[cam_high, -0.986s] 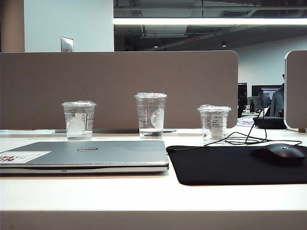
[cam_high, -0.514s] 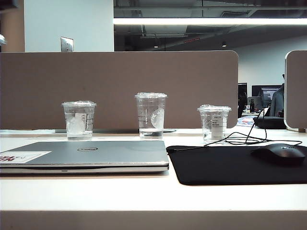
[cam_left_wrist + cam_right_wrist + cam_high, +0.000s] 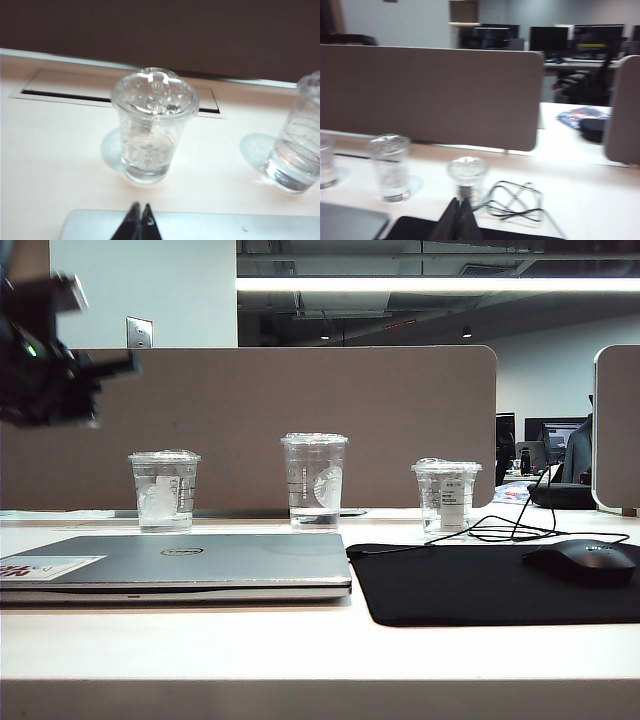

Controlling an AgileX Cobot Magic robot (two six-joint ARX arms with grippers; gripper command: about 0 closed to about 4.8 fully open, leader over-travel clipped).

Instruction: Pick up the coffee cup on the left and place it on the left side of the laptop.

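The coffee cup (image 3: 164, 490) is standing on the counter (image 3: 300, 640) behind the laptop (image 3: 190, 565). The left gripper (image 3: 140, 220) (fingers pressed together) is hanging above the laptop, probably not touching it. The right gripper (image 3: 460, 216) fingers are closed too.

You've got a bright ceiling strip light (image 3: 430, 285) overhead and washed-out glare on the table (image 3: 50, 150). Left arm (image 3: 45, 355) is motion-blurred. Right wrist view is soft throughout. Coffee cup (image 3: 152, 125), beyond the closed left fingers (image 3: 134, 225), casts a pale shadow.
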